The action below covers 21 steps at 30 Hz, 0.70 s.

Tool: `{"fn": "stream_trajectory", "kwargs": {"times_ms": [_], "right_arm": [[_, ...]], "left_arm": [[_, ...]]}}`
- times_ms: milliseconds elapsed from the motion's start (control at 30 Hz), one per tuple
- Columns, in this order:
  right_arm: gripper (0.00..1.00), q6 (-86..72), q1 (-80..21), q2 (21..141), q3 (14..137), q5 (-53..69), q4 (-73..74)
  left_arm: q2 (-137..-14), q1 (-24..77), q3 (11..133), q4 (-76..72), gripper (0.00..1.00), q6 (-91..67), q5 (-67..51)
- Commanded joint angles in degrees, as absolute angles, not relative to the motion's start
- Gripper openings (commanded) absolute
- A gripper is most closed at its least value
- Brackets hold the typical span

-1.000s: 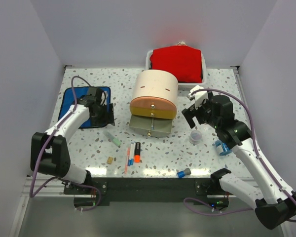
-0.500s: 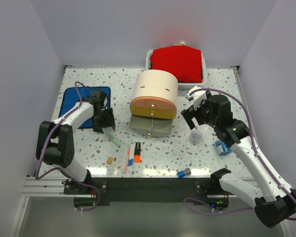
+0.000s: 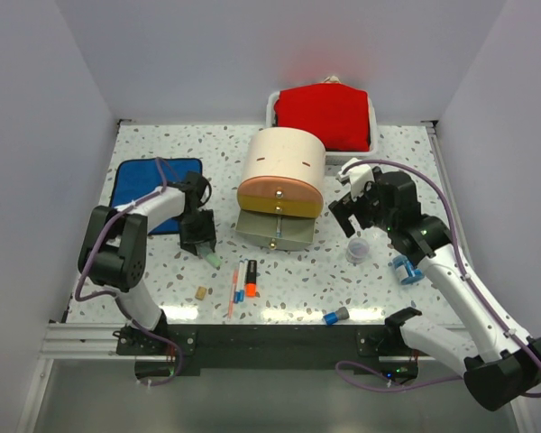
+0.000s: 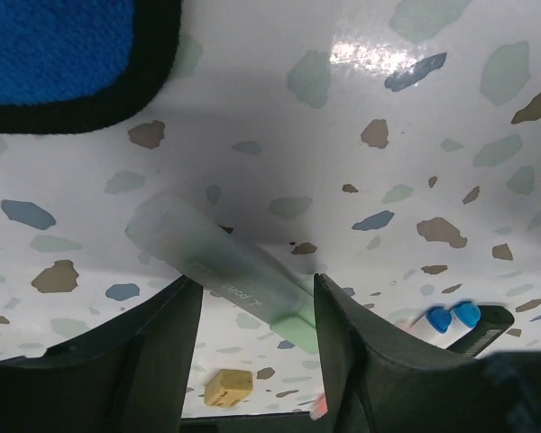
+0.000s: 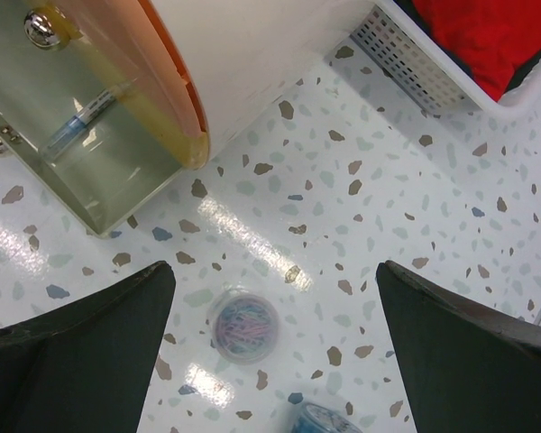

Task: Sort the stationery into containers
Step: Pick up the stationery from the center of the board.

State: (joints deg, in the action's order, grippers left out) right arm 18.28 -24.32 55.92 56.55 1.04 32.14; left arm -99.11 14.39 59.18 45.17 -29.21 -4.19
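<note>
A pale green marker (image 4: 225,271) lies flat on the speckled table, and my left gripper (image 4: 255,290) is down over it. Its jaws straddle the marker; the right finger (image 4: 343,334) is against the cap end and a gap remains on the left. From above, the left gripper (image 3: 200,239) covers the marker (image 3: 212,259). My right gripper (image 5: 275,271) hangs wide open above a clear cup (image 5: 244,327) of paper clips. The cream drawer unit (image 3: 283,170) has one drawer (image 3: 275,227) pulled out with a pen (image 5: 86,117) inside.
An orange marker (image 3: 251,278), a blue pen (image 3: 240,280), a thin orange pen (image 3: 232,296), a tan eraser (image 3: 200,292) and a blue-grey cap (image 3: 335,316) lie near the front. A blue clip (image 3: 406,269) sits right of the cup. Blue cloth (image 3: 140,185) far left; white tray (image 3: 272,108) with red cloth behind.
My left gripper has moved off the blue cloth toward the near right, come down over the green marker, and its jaws have narrowed. The right arm has barely moved.
</note>
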Motion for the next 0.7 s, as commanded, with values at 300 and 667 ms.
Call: {"fn": "stream_trajectory", "kwargs": {"times_ms": [300, 667], "right_arm": [[0.99, 17.67, -24.17, 56.25, 57.04, 2.02, 31.11], [0.99, 17.75, -23.99, 53.53, 56.86, 0.27, 31.55]], "left_arm": [[-103.18, 17.14, 61.87, 40.44, 0.32, -27.69, -3.69], [-93.70, 17.05, 73.46, 44.82, 0.00, -14.78, -8.70]]}}
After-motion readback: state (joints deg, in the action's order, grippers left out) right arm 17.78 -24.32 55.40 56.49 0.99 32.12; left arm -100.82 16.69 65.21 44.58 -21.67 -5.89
